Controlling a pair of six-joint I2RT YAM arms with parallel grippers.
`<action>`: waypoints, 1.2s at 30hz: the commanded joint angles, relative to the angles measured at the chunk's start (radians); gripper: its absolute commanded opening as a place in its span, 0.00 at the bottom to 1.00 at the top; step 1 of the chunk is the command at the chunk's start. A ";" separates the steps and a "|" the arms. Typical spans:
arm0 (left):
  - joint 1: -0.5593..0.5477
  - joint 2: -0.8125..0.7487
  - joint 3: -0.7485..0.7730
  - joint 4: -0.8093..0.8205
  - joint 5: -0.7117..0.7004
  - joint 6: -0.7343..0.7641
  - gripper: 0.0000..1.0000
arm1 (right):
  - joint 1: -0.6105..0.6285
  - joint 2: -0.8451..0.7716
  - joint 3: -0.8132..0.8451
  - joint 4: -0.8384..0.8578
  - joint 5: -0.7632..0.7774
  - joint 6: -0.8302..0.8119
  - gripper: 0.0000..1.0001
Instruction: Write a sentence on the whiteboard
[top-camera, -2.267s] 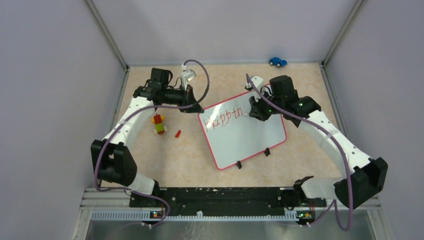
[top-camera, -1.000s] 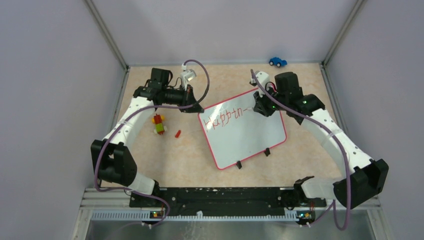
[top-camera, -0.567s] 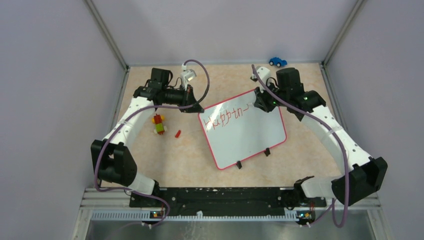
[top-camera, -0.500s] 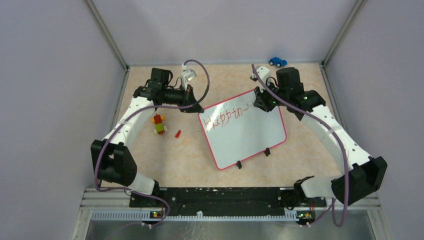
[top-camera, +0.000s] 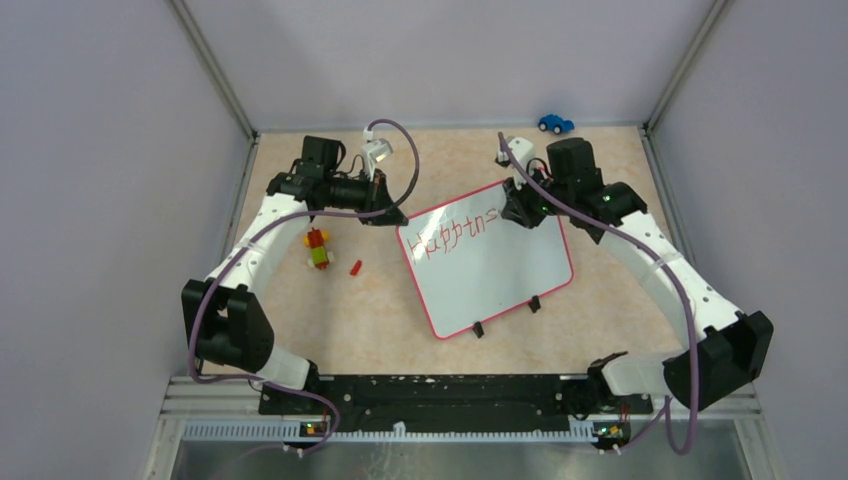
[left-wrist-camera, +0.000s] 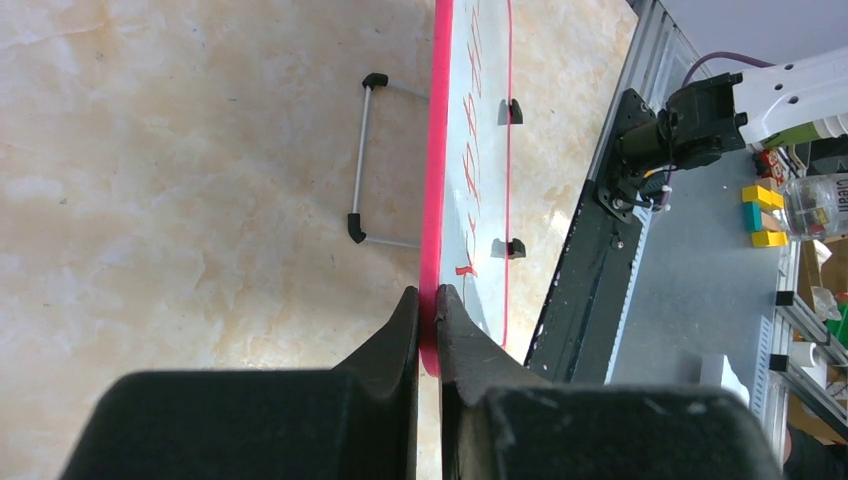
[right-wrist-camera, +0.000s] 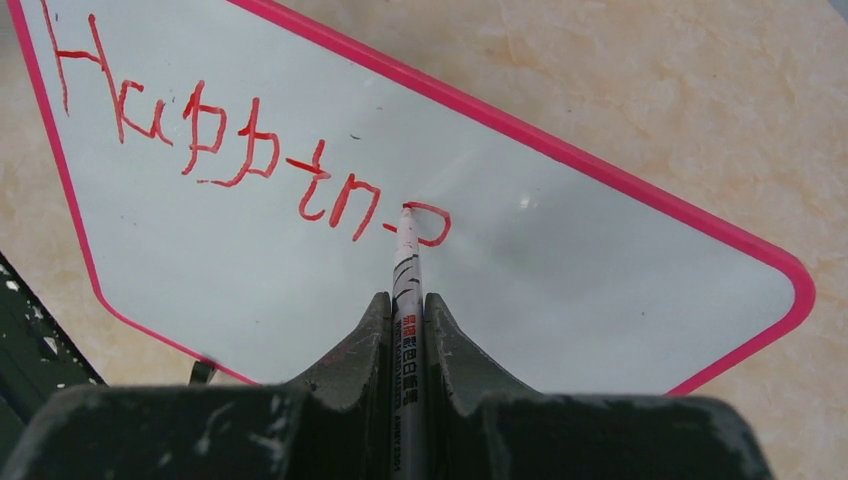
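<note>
The whiteboard (top-camera: 495, 270) with its red-pink frame stands tilted on the tan floor, two black feet at its near edge. My left gripper (left-wrist-camera: 427, 300) is shut on the board's frame (left-wrist-camera: 436, 200) at its far left corner (top-camera: 400, 222). My right gripper (right-wrist-camera: 407, 310) is shut on a white marker (right-wrist-camera: 406, 270), whose red tip touches the board. The sentence (right-wrist-camera: 250, 165) is one line of red letters reading roughly "Happine", also visible from above (top-camera: 455, 235). The tip rests on the loop of the last letter (right-wrist-camera: 430, 222).
A blue toy car (top-camera: 555, 123) sits at the back wall. A red, yellow and green brick toy (top-camera: 318, 247) and a small red piece (top-camera: 355, 267) lie left of the board. In the left wrist view, the board's wire stand (left-wrist-camera: 362, 158) rests on the floor.
The right gripper moved right along the top line, then came back a little, and new red strokes were added to the end of the word. The left arm and the board have not moved.
</note>
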 joint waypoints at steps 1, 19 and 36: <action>-0.039 0.010 -0.019 -0.046 0.005 0.027 0.00 | 0.020 -0.020 -0.025 0.020 -0.011 0.008 0.00; -0.041 0.016 -0.019 -0.046 0.008 0.025 0.00 | -0.016 -0.077 -0.072 -0.009 0.036 -0.020 0.00; -0.042 0.009 -0.017 -0.046 0.012 0.024 0.00 | -0.078 -0.080 0.040 -0.047 0.013 -0.036 0.00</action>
